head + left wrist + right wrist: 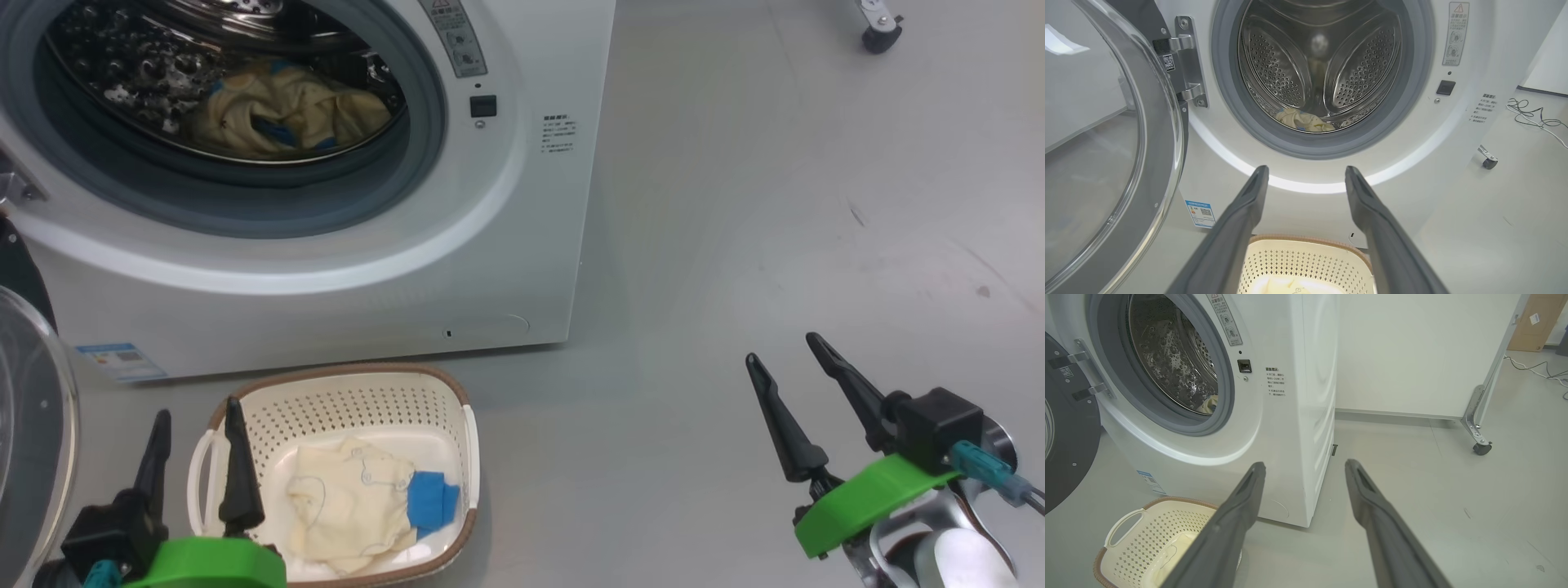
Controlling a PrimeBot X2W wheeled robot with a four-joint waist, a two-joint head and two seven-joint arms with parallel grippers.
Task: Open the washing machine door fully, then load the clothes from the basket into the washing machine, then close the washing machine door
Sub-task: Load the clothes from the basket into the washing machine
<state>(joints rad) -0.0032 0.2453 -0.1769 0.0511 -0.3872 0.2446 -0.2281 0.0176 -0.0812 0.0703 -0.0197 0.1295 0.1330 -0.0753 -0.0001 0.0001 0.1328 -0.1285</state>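
Observation:
The washing machine [457, 269] stands with its door [1106, 134] swung wide open to the left. Cream and blue clothes [286, 110] lie in the steel drum [1323, 61]. On the floor in front sits the cream basket [335, 408], holding another pale garment with a blue patch [359, 502]. My left gripper [196, 412] is open and empty over the basket's left handle, fingers pointing at the machine. My right gripper [784, 347] is open and empty above bare floor, to the right of the machine. The left gripper [1306, 173] and the right gripper [1304, 467] show spread fingers with nothing between them.
Grey floor [775, 204] stretches to the right of the washer. A white panel on a castor [1482, 448] stands behind it, with cables [1535, 369] and a cardboard box [1533, 324] further back. The open door's glass bowl [28, 433] bulges at my far left.

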